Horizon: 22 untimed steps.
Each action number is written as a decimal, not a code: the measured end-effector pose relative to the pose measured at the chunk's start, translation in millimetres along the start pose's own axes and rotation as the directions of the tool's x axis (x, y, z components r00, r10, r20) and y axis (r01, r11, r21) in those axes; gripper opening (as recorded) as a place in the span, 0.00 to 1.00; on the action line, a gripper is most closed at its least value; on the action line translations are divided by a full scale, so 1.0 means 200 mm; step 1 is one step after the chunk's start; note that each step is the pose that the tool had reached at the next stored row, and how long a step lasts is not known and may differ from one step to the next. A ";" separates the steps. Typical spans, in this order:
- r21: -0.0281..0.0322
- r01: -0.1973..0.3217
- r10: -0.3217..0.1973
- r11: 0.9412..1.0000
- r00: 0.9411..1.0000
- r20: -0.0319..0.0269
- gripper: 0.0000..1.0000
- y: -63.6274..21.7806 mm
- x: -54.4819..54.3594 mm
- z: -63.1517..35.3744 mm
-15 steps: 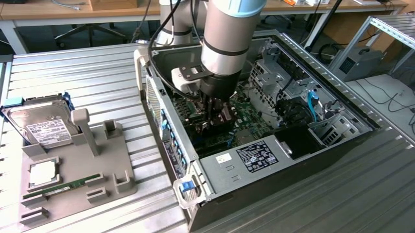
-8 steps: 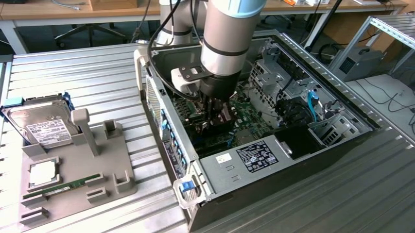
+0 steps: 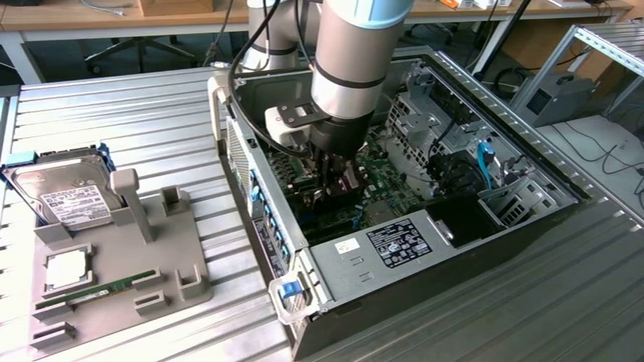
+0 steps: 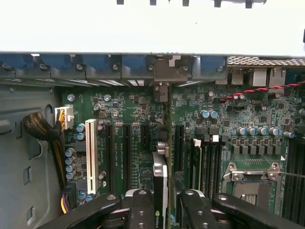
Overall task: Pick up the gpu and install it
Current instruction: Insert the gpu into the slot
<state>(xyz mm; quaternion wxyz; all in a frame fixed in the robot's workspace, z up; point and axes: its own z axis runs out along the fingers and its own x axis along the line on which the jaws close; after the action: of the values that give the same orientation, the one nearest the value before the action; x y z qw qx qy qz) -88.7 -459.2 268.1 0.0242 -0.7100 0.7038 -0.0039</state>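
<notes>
gripper [image 4: 162,202] clamped on gpu [image 4: 160,179], card held edge-down over motherboard [image 4: 133,143] slot, bracket end toward rear wall so it lines up for seating.

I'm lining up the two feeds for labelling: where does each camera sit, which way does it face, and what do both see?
Exterior view: off the arm, above and to one side, looking down on the open computer case and slatted table; the arm reaches into the case.
Wrist view: on the wrist, facing the motherboard; the gripper is shut on the gpu, seen edge-on.
Shared: the case interior and motherboard.
</notes>
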 end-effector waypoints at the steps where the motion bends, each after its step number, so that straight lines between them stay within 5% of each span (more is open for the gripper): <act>1: 0.000 0.000 0.000 1.000 1.000 0.000 0.26 0.001 0.00 0.000; 16: 0.001 0.000 0.000 1.000 1.000 0.000 0.26 0.007 0.00 0.000; 22: 0.001 0.000 0.000 1.000 1.000 0.000 0.34 0.006 0.00 0.000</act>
<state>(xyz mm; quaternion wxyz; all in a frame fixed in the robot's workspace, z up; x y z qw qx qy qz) -89.9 -459.2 268.1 0.0245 -0.7100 0.7038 -0.0042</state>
